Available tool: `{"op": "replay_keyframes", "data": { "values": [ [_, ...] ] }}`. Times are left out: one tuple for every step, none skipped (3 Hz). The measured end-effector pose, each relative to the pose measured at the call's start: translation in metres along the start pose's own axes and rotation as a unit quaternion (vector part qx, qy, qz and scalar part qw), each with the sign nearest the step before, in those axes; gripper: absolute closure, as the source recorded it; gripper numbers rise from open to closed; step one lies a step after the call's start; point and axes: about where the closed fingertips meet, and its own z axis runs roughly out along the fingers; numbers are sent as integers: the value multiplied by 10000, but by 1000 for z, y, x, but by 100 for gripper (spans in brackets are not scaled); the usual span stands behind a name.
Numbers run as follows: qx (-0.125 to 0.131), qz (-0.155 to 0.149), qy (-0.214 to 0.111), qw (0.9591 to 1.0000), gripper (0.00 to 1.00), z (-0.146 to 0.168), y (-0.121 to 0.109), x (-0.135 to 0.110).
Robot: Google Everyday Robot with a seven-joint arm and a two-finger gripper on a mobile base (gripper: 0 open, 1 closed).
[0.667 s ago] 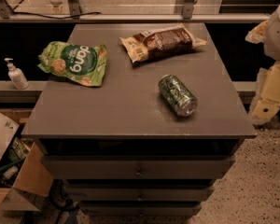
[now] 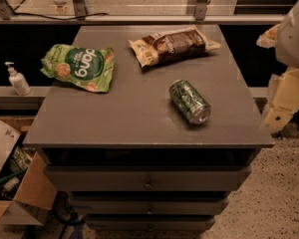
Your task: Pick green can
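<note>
1. Setting: a dim room with a speckled floor. A grey worktop (image 2: 139, 126) tops a cabinet of drawers (image 2: 147, 180), and a ledge with a railing runs along the far side.
2. Green can (image 2: 189, 101): lies on its side on the worktop, right of centre and toward the near edge. Its silver end points near-right, and it touches nothing else.
3. Light-green snack bag (image 2: 79, 67): far left of the worktop, well apart from the can.
4. Brown snack bag (image 2: 172, 45): far side, just beyond the can, with a gap between them.
5. Pump bottle (image 2: 17, 78): on the ledge to the left, off the worktop.
6. Cardboard box (image 2: 20, 198): on the floor, near left.
7. My gripper (image 2: 281, 103): at the right edge of view, off the worktop's right side and level with the can. It is spread wide open.
8. Change: next to none. The can lies where it lay a moment ago, and my arm has barely shifted.
9. Reading: the approach has hardly begun. The reach leftward to the can is still ahead.
</note>
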Motion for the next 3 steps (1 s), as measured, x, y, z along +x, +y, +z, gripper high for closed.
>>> {"op": "replay_keyframes", "data": {
  "values": [
    [17,152,-94,9998,0,37,-5,-23],
    [17,152,-94,9998,0,37,-5,-23],
    [121,47,-181,9998,0,41,1,-38]
  ]
}}
